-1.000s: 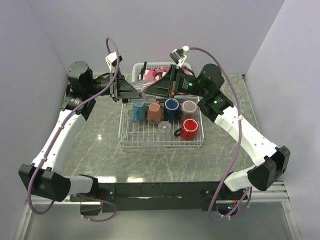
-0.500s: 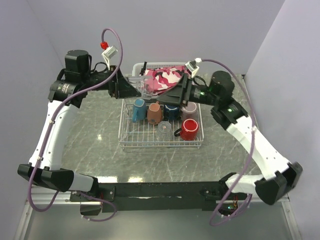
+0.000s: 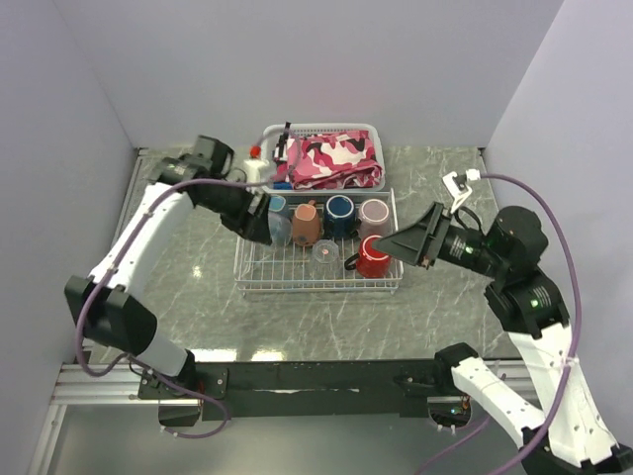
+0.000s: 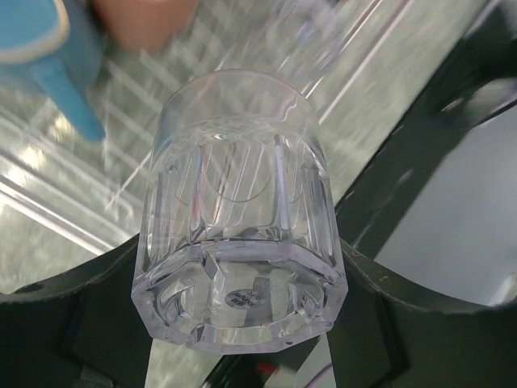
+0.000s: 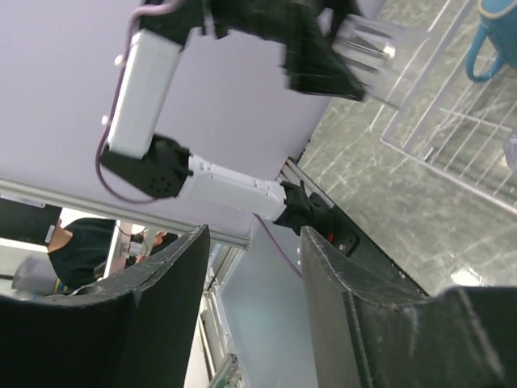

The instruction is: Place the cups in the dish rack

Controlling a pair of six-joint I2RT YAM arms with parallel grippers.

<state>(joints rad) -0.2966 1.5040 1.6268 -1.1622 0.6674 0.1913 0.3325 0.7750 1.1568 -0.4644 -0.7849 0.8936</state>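
Observation:
The white wire dish rack [image 3: 259, 282] stands mid-table. In it are teal [image 3: 277, 205], terracotta [image 3: 305, 224], navy [image 3: 340, 212], mauve [image 3: 375, 212] and red [image 3: 375, 256] mugs and a clear glass [image 3: 324, 253]. My left gripper [image 3: 273, 228] is shut on a second clear glass [image 4: 238, 202], held low over the rack's left end beside the teal mug [image 4: 36, 36]. My right gripper [image 3: 384, 244] hangs open and empty just right of the red mug, pointing left. In the right wrist view the open gripper [image 5: 253, 238] has nothing between its fingers, and the glass [image 5: 380, 50] shows far off.
A white slotted basket [image 3: 280, 132] with pink camouflage cloth [image 3: 331, 160] stands right behind the rack. Grey walls close in on the left, back and right. The marble tabletop [image 3: 188, 287] extends around the rack.
The two grippers met at the glass above the basket. My right gripper opened and drew back to the right. My left arm brought the glass down to the rack's left end.

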